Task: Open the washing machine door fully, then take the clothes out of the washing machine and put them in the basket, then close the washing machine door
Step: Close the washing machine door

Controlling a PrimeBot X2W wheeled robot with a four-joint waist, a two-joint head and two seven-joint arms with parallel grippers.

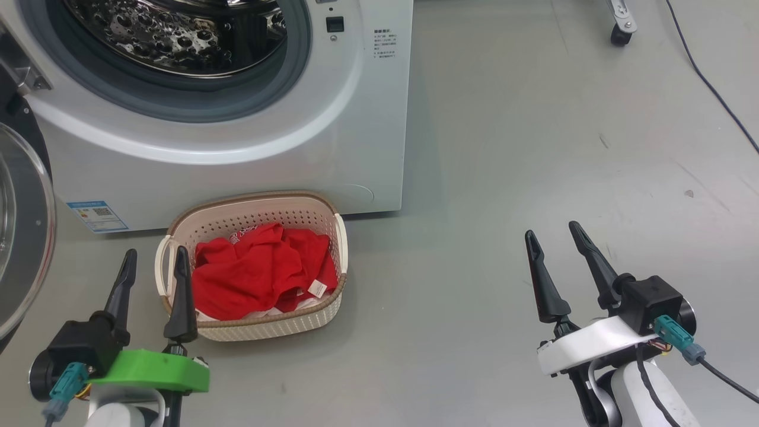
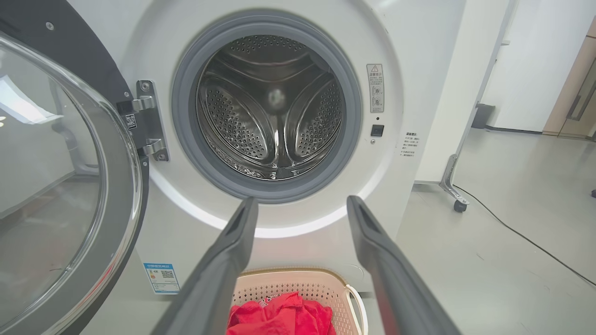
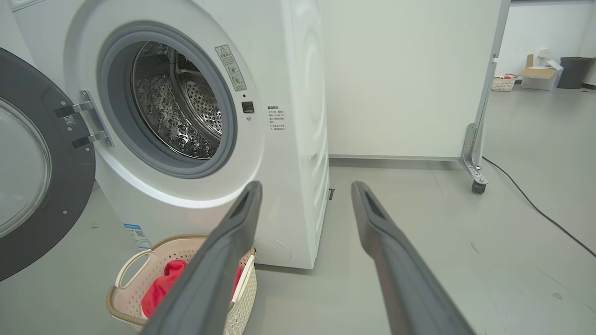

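Observation:
The white washing machine (image 1: pixel 332 130) stands with its steel drum (image 2: pixel 272 111) bare of fabric. Its black-rimmed glass door (image 2: pixel 60 186) hangs wide open on the left hinge. On the floor in front sits the cream basket (image 1: pixel 261 204), and the red clothes (image 1: pixel 255 273) with a white tag lie inside it. My left gripper (image 1: pixel 155 258) hovers open just left of the basket's near corner, holding nothing. Off to the right over bare floor, my right gripper (image 1: pixel 554 234) is open too. In the right wrist view the basket (image 3: pixel 135 270) shows at lower left.
A wheeled white partition (image 3: pixel 475 139) stands right of the machine, and a black cable (image 1: pixel 711 89) runs across the grey floor at the far right. Boxes and a bin (image 3: pixel 540 77) sit far back. Open floor lies between the basket and my right arm.

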